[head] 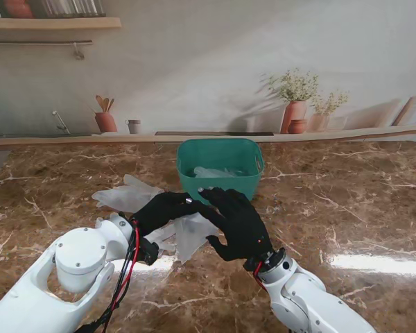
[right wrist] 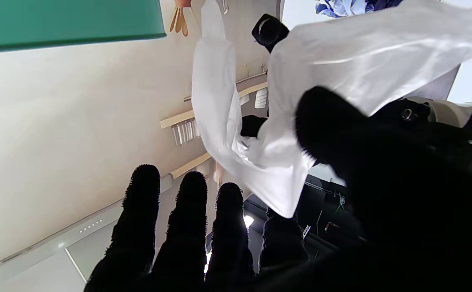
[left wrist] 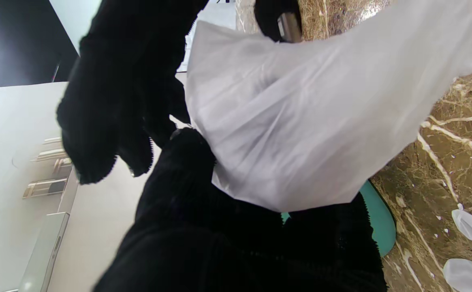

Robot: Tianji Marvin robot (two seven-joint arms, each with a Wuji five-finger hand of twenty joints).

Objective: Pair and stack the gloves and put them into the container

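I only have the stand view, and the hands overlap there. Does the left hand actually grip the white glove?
Observer: Yes. The left wrist view shows the left hand pinching the white glove between thumb and fingers.
Operator: And the right hand?
Observer: Its wrist view shows four fingers stretched straight, not curled around the glove. Only the thumb lies close to it.

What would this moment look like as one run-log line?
left hand: holding white glove | right hand: open beside it | green container: behind
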